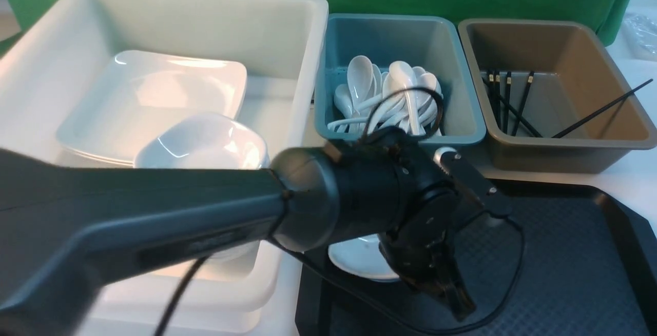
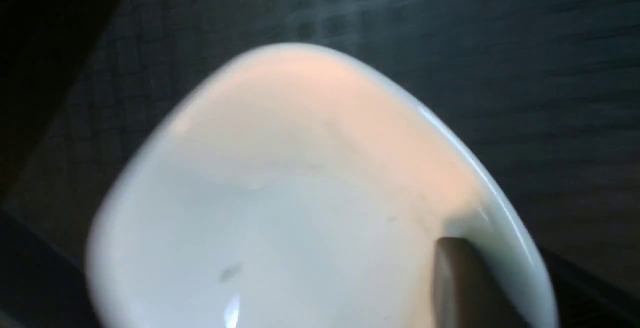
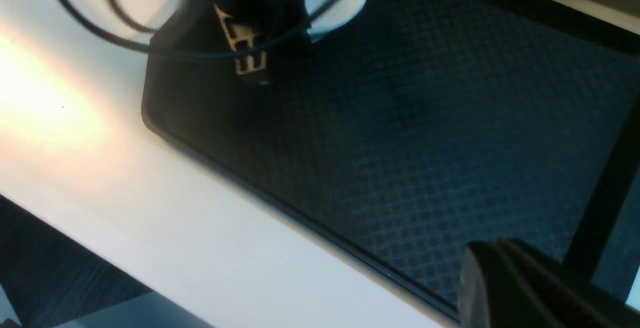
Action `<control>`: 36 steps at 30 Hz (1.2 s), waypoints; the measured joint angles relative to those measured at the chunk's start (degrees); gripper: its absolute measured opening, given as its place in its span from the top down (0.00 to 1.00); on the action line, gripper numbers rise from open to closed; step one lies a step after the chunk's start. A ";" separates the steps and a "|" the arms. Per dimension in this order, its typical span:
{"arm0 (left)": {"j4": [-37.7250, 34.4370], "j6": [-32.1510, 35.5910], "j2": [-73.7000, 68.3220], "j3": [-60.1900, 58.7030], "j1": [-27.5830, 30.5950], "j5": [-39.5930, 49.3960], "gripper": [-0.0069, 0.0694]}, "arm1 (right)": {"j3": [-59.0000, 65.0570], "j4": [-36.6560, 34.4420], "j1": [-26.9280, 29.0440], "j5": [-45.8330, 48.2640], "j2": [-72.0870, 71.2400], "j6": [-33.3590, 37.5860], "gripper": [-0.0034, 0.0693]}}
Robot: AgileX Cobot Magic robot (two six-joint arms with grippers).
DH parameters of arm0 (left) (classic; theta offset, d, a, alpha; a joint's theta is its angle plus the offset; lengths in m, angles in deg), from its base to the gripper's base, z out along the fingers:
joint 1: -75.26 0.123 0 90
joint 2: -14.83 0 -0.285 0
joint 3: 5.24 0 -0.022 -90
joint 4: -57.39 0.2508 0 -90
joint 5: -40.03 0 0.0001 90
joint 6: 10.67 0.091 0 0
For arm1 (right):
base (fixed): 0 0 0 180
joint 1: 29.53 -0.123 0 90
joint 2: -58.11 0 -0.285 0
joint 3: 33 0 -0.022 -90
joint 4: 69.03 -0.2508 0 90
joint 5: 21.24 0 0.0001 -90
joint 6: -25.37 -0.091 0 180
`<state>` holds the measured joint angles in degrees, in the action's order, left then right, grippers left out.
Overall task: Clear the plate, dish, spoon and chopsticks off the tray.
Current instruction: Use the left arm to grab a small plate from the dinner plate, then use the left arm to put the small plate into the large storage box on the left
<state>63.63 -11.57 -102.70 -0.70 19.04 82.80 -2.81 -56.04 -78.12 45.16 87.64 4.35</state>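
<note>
My left gripper (image 1: pixel 454 297) reaches over the black tray (image 1: pixel 564 254) and is closing on the rim of the small white dish (image 1: pixel 359 261). In the left wrist view one finger (image 2: pixel 460 278) lies inside the dish (image 2: pixel 280 183) against its rim; the other is hidden. Whether the dish is lifted I cannot tell. The large plate (image 1: pixel 154 95) lies in the white tub. Several spoons (image 1: pixel 390 95) are in the teal tub, and chopsticks (image 1: pixel 513 105) in the brown tub. My right gripper (image 3: pixel 495 273) is shut and empty above the tray's (image 3: pixel 425 142) near edge.
The white tub (image 1: pixel 308 43) stands at the left and also holds another small dish (image 1: pixel 205 141). The teal tub (image 1: pixel 462 69) and brown tub (image 1: pixel 616 90) stand behind the tray. My left arm (image 1: pixel 154 218) crosses low in front of the white tub.
</note>
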 joint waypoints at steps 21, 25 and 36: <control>15.08 7.78 33.02 -16.66 15.56 10.86 0.87 | 0.00 0.06 0.00 -7.33 0.00 0.05 0.88; 15.36 9.13 31.48 -21.14 20.23 2.93 0.87 | 0.00 0.06 0.00 -7.33 0.00 0.05 0.88; 7.59 12.74 30.45 -21.91 20.77 1.19 0.61 | 0.00 -0.07 0.00 -7.33 0.00 0.00 0.87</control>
<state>71.22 1.17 -72.25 -22.61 39.81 83.99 -2.81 -56.11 -78.12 37.82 87.64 4.35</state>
